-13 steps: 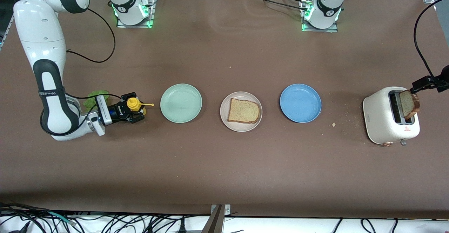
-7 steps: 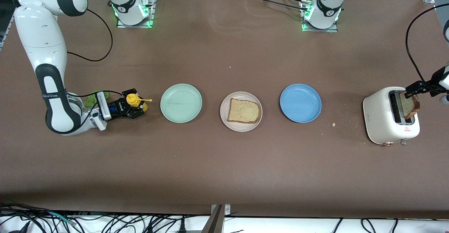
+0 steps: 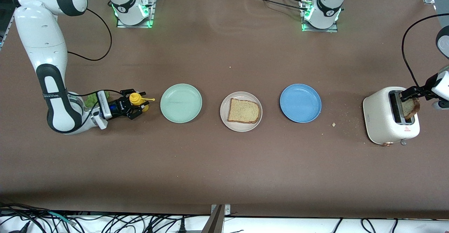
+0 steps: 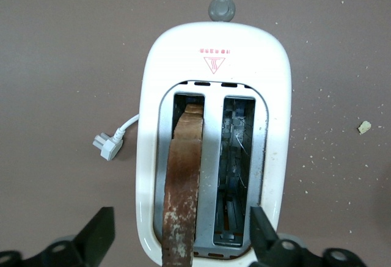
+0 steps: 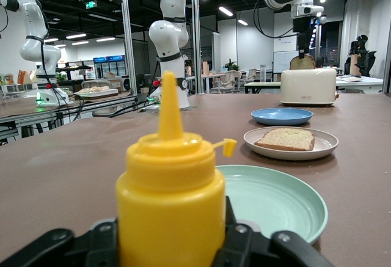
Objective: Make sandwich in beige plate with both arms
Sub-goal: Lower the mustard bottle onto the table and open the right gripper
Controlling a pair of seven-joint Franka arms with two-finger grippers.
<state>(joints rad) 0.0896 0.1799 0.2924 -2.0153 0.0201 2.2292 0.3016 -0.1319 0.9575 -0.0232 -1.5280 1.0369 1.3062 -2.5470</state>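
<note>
i'm taking the beige plate (image 3: 241, 111) as my landmark; it is sitting mid-table with one slice of brown bread (image 3: 244, 111) lying flat on it. a mint green plate (image 3: 181, 103) is resting beside it toward the right arm's end, and a blue plate (image 3: 300, 103) is resting beside it toward the left arm's end.

well past the blue plate from the beige plate, i'm holding the left gripper (image 3: 411, 95) over a white toaster (image 3: 382, 120). its fingers (image 4: 98, 236) are standing wide apart, one on each side of a toasted slice (image 4: 183, 181) poking up from one slot, and i'm not seeing them pinch it.

past the mint green plate from the beige plate, the right gripper (image 3: 135, 106) is lying low by the table with a yellow squeeze bottle (image 5: 168, 200) standing between its fingers (image 5: 61, 245). i cannot tell whether they are gripping the bottle or parted from it. a green lettuce leaf (image 3: 92, 99) is peeking out beside the right arm's wrist.
</note>
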